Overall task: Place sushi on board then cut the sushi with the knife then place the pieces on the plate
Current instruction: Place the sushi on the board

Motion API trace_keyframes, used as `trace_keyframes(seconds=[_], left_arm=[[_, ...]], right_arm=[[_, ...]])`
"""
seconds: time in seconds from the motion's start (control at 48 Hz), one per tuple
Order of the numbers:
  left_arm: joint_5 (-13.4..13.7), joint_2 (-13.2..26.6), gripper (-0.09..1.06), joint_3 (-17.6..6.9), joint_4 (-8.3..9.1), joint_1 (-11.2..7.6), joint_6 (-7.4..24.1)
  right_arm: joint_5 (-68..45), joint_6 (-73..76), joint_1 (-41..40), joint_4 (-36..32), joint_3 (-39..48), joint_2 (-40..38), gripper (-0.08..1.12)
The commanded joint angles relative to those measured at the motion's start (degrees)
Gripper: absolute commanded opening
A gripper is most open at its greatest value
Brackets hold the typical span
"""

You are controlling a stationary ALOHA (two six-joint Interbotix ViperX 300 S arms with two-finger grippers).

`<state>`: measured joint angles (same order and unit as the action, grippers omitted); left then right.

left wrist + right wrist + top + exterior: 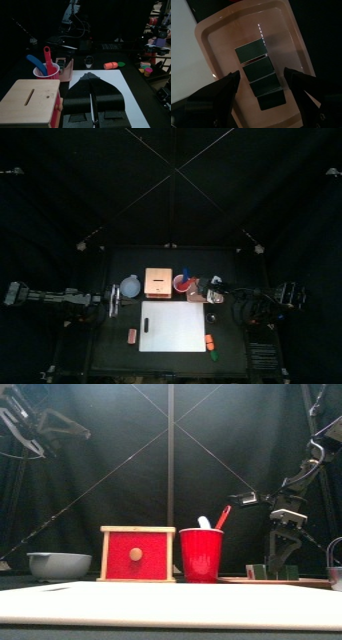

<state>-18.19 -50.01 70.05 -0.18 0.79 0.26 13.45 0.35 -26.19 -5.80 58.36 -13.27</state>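
While the left arm is raised at the L side of the black surface [114, 360], its left claw [90, 75] sits closed on nothing, tips over the near edge of the white rectangular cutting board [174, 326], which is bare. A small orange toy piece [132, 336] lies just off the board's L edge. Behind it, toward the back, stands the blue-grey bowl w/ two small handles [60, 565], then the pale wooden box w/ a red drawer front [138, 555], then the red plastic cup [202, 556] just beside the box, holding a blue toy knife [35, 65] and a red toy knife [47, 59], the red one handle up, the blue one leaning to the side. Off the board's R front corner lie a small orange-red toy [214, 340] and a green one [214, 354], near each other. R of the cup is the flat pink tray [284, 30], and on it the toy sushi roll of four dark green blocks [252, 52], laid in a row, blocks touching. Right claw [261, 73] hangs over the tray, open, one jaw on each side of the roll's middle blocks; can't tell if the jaws touch them.
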Motion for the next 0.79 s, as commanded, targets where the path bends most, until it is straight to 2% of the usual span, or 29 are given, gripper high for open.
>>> trace_keyframes(seconds=[0.021, 0.375, 0.792], left_arm=[[-0.44, 0.18, -0.03, -0.70, 0.00, 0.18, -0.18], [-0.53, 0.18, -0.03, -0.62, 0.00, 0.18, -0.18], [-0.44, 0.18, -0.03, -0.35, 0.00, 0.18, -0.26]], right_arm=[[-0.70, 0.09, -0.18, -0.09, -1.14, 0.35, 0.93], [-0.26, 0.44, 0.18, 0.44, -1.58, 1.32, 0.57], [7.21, 1.32, 2.11, 6.68, -3.16, -10.11, 0.57]])
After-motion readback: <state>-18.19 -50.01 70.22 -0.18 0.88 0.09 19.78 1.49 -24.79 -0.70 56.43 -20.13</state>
